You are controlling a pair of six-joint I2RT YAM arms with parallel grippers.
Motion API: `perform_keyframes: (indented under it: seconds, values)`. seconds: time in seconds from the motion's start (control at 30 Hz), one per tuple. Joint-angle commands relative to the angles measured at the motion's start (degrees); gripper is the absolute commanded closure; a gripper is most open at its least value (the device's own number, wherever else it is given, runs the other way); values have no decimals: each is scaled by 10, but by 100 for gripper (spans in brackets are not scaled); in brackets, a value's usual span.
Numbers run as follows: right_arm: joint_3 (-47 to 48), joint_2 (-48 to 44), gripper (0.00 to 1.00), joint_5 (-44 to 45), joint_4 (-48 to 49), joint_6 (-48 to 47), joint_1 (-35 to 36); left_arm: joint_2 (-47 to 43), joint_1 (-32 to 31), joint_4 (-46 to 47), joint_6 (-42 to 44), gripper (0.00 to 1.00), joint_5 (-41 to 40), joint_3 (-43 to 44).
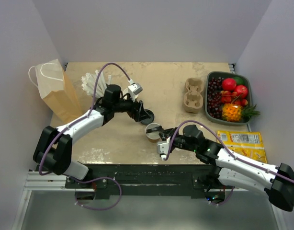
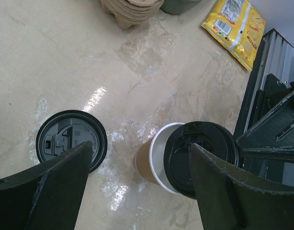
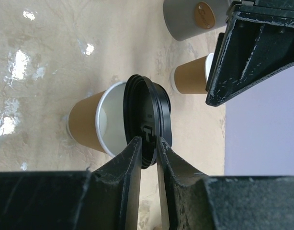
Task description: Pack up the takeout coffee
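— Beige marbled worktop (image 1: 113,143). What's on it?
— One paper bag (image 1: 56,96), far-left corner. Mid-worktop, a loose black lid beside the left gripper (image 2: 141,146), spread wide; one lidless cup (image 3: 87,122), the right gripper (image 3: 148,140) pinching a second lid (image 3: 149,110) against its rim.
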Motion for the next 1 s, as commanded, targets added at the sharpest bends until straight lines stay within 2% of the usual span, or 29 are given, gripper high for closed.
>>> perform_keyframes:
  seconds: [0.0, 0.97]
  values:
    - [22, -4, 78, -10, -6, -2, 2, 4, -6, 30, -9, 14, 18, -10]
    - [28, -1, 78, -33, -54, 30, 3, 23, -20, 62, -44, 14, 44, -51]
